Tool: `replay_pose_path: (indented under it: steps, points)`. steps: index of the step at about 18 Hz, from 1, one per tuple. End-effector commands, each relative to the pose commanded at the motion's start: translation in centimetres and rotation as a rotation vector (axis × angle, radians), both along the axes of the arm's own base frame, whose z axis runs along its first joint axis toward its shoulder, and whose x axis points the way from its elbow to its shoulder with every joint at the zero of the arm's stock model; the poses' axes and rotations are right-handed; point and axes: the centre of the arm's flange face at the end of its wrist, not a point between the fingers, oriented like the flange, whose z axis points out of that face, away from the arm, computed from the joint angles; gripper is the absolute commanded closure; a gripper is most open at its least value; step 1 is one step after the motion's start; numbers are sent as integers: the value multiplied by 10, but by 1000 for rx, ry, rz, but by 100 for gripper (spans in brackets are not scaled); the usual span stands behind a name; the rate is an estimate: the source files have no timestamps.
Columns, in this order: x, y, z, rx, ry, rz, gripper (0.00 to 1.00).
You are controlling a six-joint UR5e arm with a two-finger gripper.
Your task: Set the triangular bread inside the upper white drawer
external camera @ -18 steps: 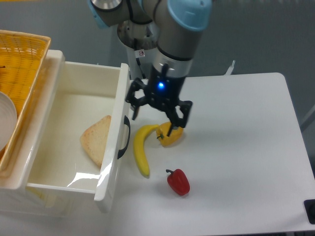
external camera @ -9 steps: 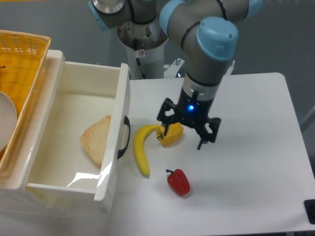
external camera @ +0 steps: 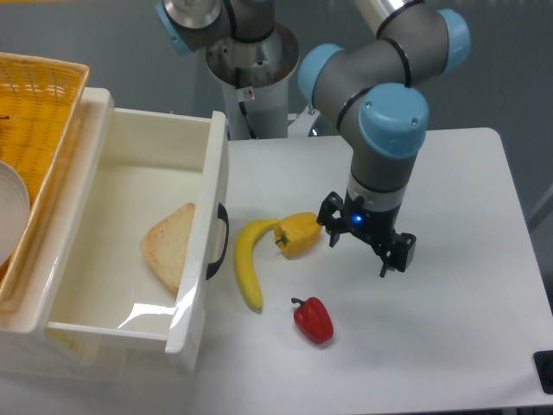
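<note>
The triangular bread [external camera: 171,245] lies flat on the floor of the upper white drawer [external camera: 130,147], close behind the front wall with its black handle, so by the look of it the placing is done. The gripper [external camera: 359,251] hangs over the table right of the drawer, fingers spread apart and holding nothing. Between them lie a banana [external camera: 247,262], a yellow bell pepper [external camera: 297,234] and a red pepper [external camera: 314,319]; a wicker basket [external camera: 34,121] sits left of the drawer.

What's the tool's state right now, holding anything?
Tool: open, holding nothing, above the table right of the yellow pepper.
</note>
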Motion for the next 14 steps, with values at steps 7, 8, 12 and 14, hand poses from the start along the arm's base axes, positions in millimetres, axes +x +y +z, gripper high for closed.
replay_pose_path:
  steps: [7,8,12,14]
  points:
    - [-28,-17,-30,-43,-19,-33,0]
    - [-34,-20,-36,-51,-20,-39,0]
    - [-43,-30,-47,-98,-11,-120,0]
    - [-43,-30,-50,-100,-15,-120,0]
